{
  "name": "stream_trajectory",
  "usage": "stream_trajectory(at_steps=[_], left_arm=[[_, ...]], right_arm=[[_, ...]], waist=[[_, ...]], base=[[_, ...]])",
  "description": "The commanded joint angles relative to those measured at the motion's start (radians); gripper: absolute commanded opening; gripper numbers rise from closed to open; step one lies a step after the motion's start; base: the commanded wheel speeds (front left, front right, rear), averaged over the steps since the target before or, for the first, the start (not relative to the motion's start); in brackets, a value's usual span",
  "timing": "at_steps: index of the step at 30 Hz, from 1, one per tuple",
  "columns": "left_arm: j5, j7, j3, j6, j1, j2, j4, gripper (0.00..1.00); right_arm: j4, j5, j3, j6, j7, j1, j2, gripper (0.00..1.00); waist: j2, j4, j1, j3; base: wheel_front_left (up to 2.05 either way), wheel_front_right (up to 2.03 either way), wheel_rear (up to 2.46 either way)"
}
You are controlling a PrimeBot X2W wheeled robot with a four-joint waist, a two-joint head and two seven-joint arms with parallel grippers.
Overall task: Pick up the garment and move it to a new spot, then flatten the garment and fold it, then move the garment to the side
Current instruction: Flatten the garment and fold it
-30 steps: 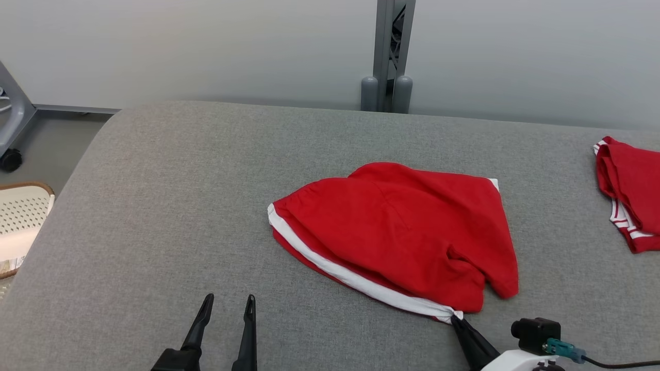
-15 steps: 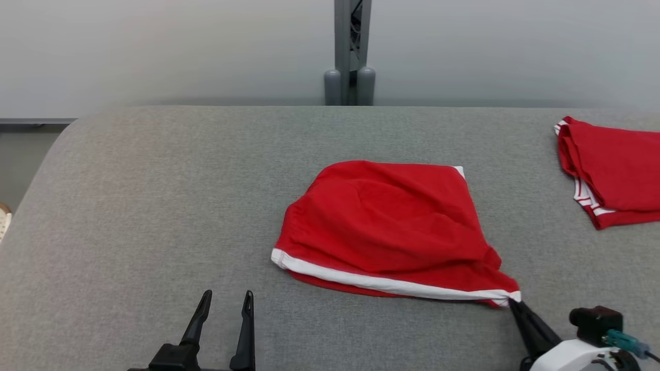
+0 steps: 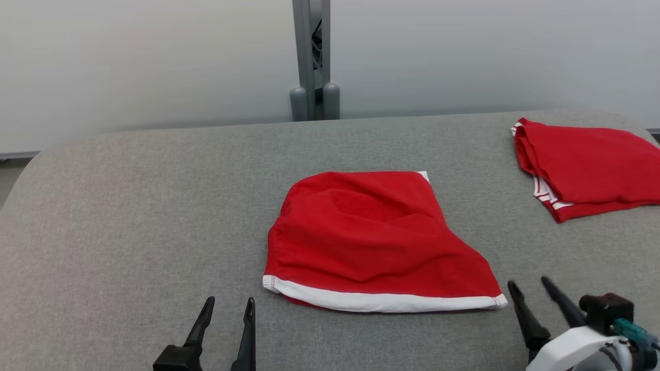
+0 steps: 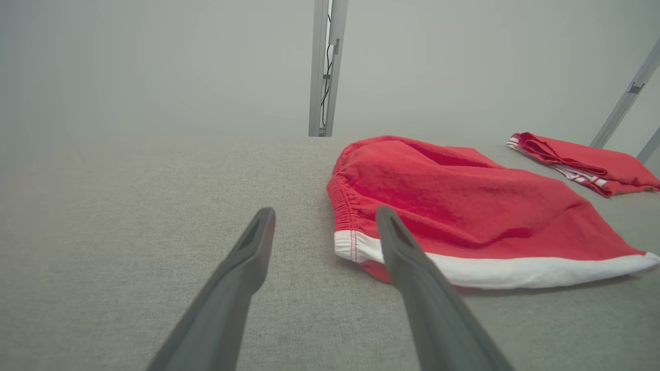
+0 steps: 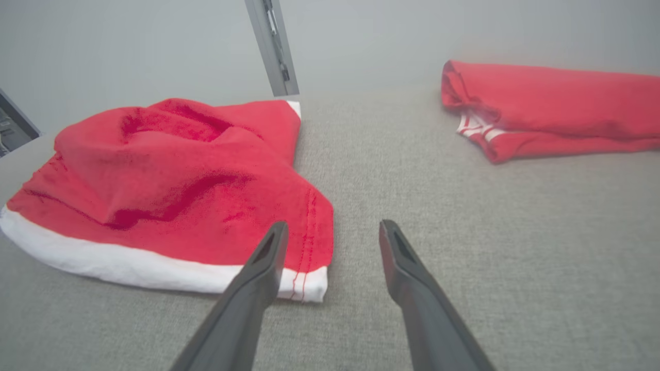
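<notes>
The garment (image 3: 371,242) is a pair of red shorts with a white band along its near edge, lying loosely rumpled in the middle of the grey padded table (image 3: 129,216). It also appears in the left wrist view (image 4: 464,206) and the right wrist view (image 5: 170,190). My right gripper (image 3: 528,288) stands open just right of the garment's near right corner (image 5: 309,288), holding nothing. My left gripper (image 3: 229,306) is open near the front edge, left of the garment's near left corner (image 4: 350,247) and apart from it.
A second red garment with white stripes (image 3: 588,165) lies folded at the far right of the table, seen too in the right wrist view (image 5: 551,108). A grey metal post (image 3: 312,56) rises behind the table against a pale wall.
My right gripper has opened and let go of the garment's near right corner, which now lies on the table. The head camera has turned right, shifting the whole view leftward.
</notes>
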Motion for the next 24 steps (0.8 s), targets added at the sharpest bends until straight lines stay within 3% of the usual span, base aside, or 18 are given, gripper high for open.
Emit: stream_trajectory(at_steps=[1, 5, 15, 24], left_arm=[[0.002, -0.004, 0.004, 0.0, 0.004, 0.003, -0.001, 1.0], [-0.011, -0.004, 0.02, 0.002, 0.018, 0.003, -0.016, 1.0], [-0.053, -0.004, 0.047, 0.018, 0.038, 0.003, -0.05, 1.0], [-0.031, -0.004, 0.03, 0.027, 0.062, 0.002, -0.061, 1.0]], right_arm=[[-0.014, -0.015, -0.016, 0.0, 0.0, 0.006, 0.004, 1.0], [-0.131, -0.095, -0.081, 0.0, 0.0, 0.04, 0.049, 1.0], [-0.395, -0.212, -0.107, 0.0, 0.0, 0.155, 0.132, 1.0], [-0.44, -0.239, -0.144, 0.0, 0.0, 0.284, 0.158, 1.0]], waist=[[0.0, -0.011, 0.0, -0.011], [0.0, -0.033, 0.0, -0.026], [0.0, -0.067, 0.0, -0.074], [0.0, -0.067, 0.0, -0.102]], base=[[0.0, 0.0, 0.0], [0.0, 0.0, 0.0], [0.0, 0.0, 0.0], [0.0, 0.0, 0.0]])
